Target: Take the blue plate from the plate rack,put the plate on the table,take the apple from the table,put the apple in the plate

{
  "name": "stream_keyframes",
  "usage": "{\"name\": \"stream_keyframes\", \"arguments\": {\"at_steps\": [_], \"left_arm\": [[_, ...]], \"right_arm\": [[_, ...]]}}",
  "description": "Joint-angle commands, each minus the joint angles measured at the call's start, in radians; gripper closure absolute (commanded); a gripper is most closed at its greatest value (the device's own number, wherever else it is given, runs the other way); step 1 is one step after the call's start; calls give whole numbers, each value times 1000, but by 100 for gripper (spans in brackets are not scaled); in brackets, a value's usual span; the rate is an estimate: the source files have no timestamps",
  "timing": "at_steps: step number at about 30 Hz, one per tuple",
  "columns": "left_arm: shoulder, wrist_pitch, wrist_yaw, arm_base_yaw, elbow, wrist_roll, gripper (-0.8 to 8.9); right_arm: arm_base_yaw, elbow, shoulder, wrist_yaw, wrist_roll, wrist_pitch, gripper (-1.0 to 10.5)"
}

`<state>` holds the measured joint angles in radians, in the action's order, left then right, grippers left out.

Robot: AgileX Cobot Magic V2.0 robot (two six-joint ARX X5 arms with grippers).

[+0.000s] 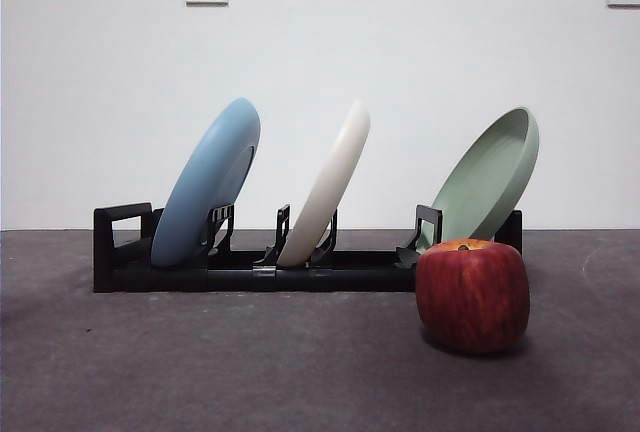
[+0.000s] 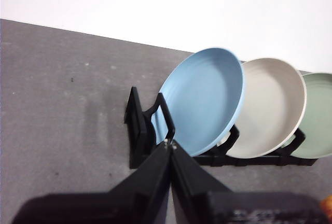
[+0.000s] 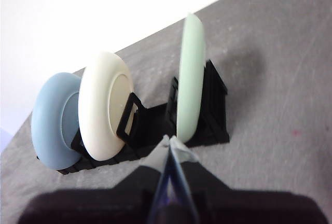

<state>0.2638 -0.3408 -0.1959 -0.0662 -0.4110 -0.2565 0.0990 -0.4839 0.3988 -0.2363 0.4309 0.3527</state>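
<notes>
The blue plate (image 1: 208, 184) leans in the left slot of the black plate rack (image 1: 250, 274). It also shows in the left wrist view (image 2: 205, 99) and the right wrist view (image 3: 52, 123). The dark red apple (image 1: 472, 294) stands on the grey table (image 1: 250, 372) in front of the rack's right end. My left gripper (image 2: 169, 145) is shut and empty, held back from the rack's looped end. My right gripper (image 3: 168, 141) is shut and empty, held back from the rack's other end. Neither arm shows in the front view.
A cream-white plate (image 1: 328, 187) leans in the middle slot and a pale green plate (image 1: 488, 180) in the right slot. A white wall with two sockets stands behind the table.
</notes>
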Motion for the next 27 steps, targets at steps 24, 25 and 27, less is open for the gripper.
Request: {"name": "stream_keyframes", "arguments": {"at_steps": [24,25,27], "left_arm": [[731,-244,-155,-47,-521,154,490],[747,-192,-156,-68,-529,122,490],[805,-161,-169,-109,-576,99,490]], "right_arm": [[2,-494,544,-1,-346,359,624],[2,-494,544,-2,-346,359,626],[2,-494,544,-2,-346,352,626]]}}
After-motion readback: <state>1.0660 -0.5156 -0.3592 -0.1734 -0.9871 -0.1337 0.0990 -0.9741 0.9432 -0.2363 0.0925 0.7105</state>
